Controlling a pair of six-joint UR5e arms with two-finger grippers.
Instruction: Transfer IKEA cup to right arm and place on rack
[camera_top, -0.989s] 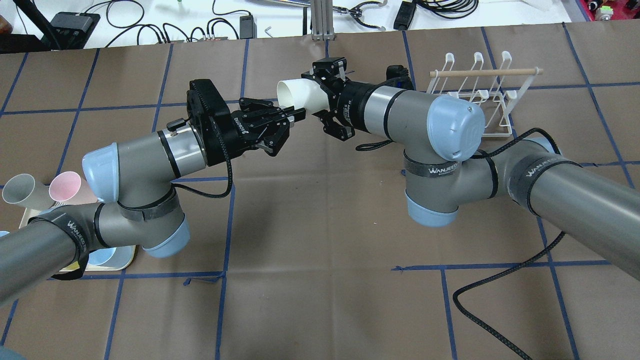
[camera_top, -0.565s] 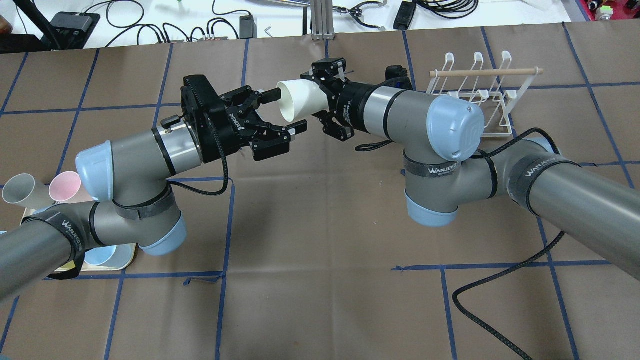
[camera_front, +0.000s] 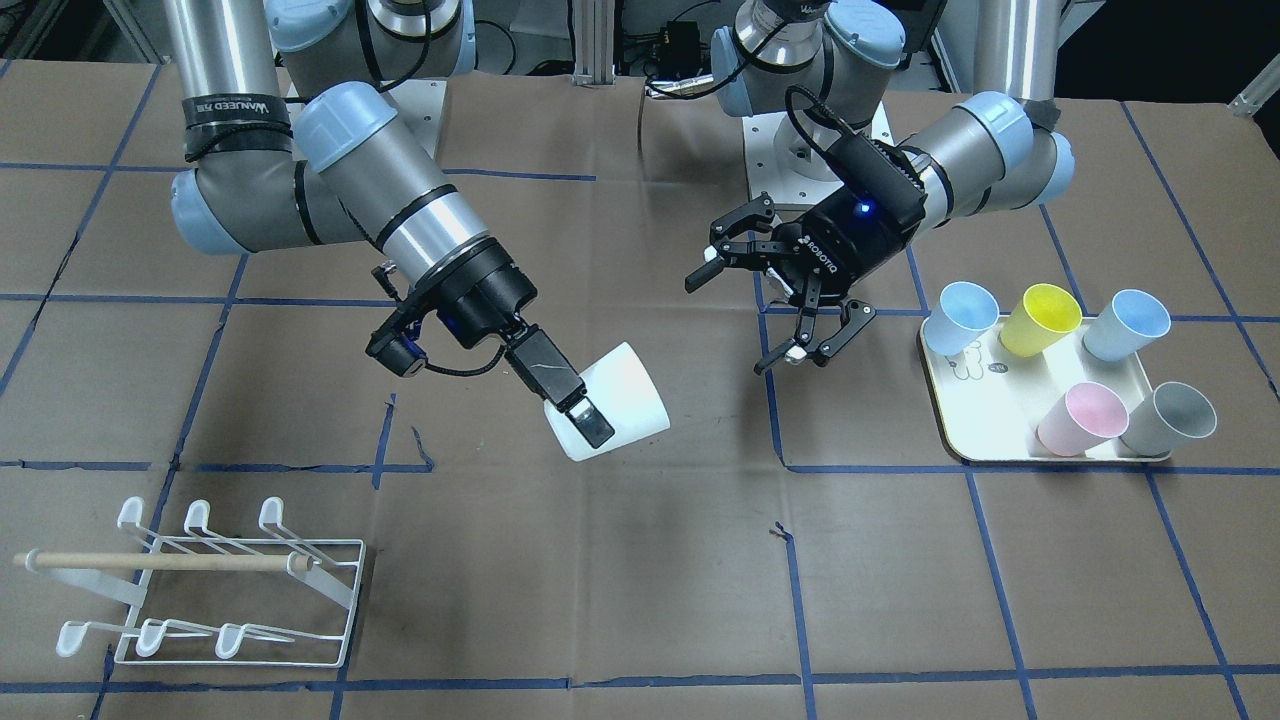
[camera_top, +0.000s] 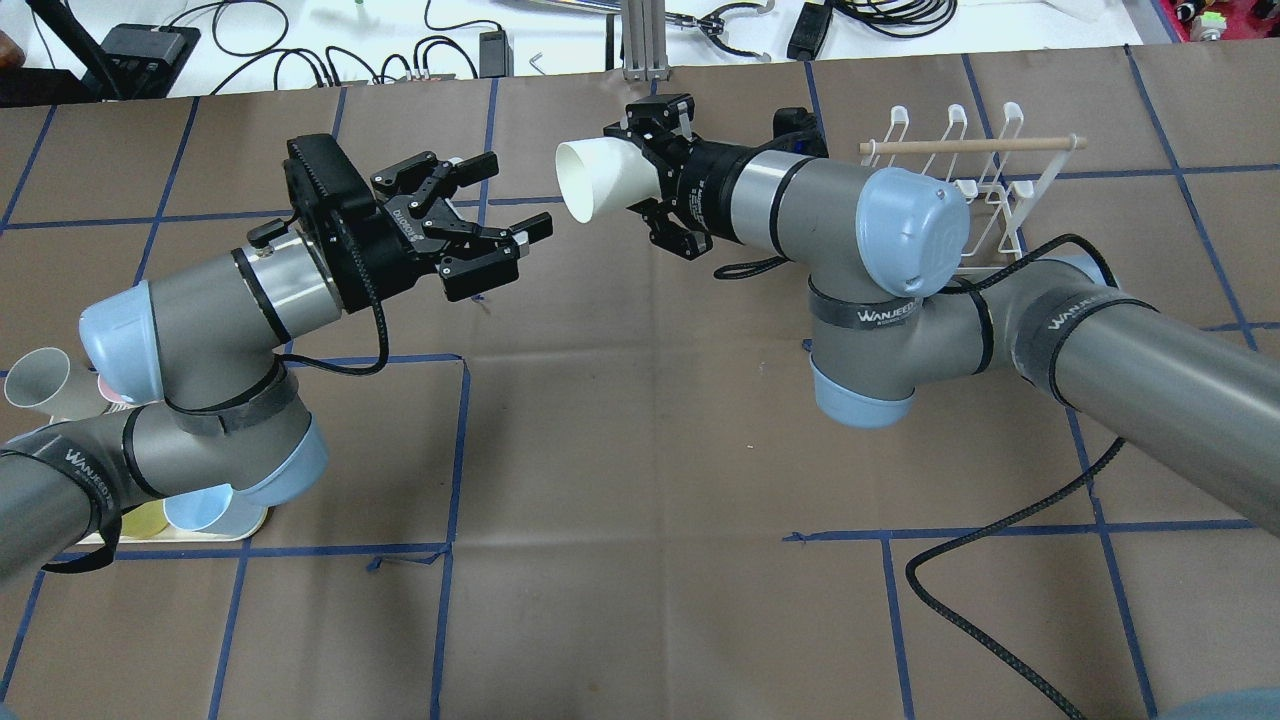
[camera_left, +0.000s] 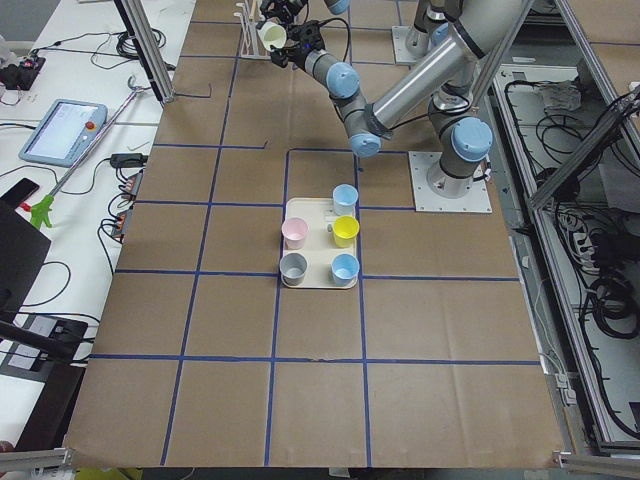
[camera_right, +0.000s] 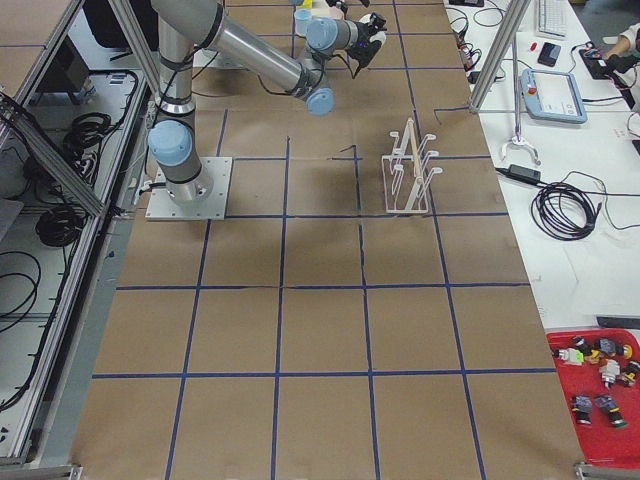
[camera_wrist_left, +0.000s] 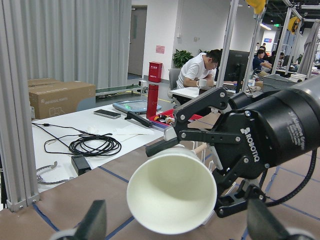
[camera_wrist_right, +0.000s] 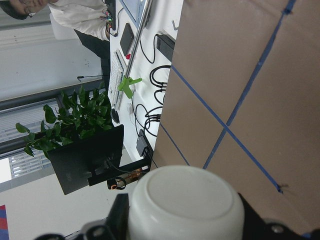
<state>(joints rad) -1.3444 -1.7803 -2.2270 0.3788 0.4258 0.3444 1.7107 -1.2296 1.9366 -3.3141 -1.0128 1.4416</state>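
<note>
The smooth, white, tapered cup (camera_top: 598, 180) hangs above the brown papered surface (camera_top: 640, 450), well apart from the white wire rack (camera_front: 240, 600). The right pincer (camera_top: 648, 185) clamps its base, one finger hidden behind it. Farther from the rack, the left pincer (camera_top: 515, 195) is spread wide, facing the cup's round mouth.

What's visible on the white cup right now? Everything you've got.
The white cup is a plain, tapered tumbler with no handle. It is smooth, looks like plastic, and is empty inside. It hangs clear of the table, lying roughly on its side with its open mouth pointed at the left gripper, which is open and apart from it. Only the right gripper touches it, fingers clamped on the outer wall at the narrow base end. No dents or marks show.
</note>
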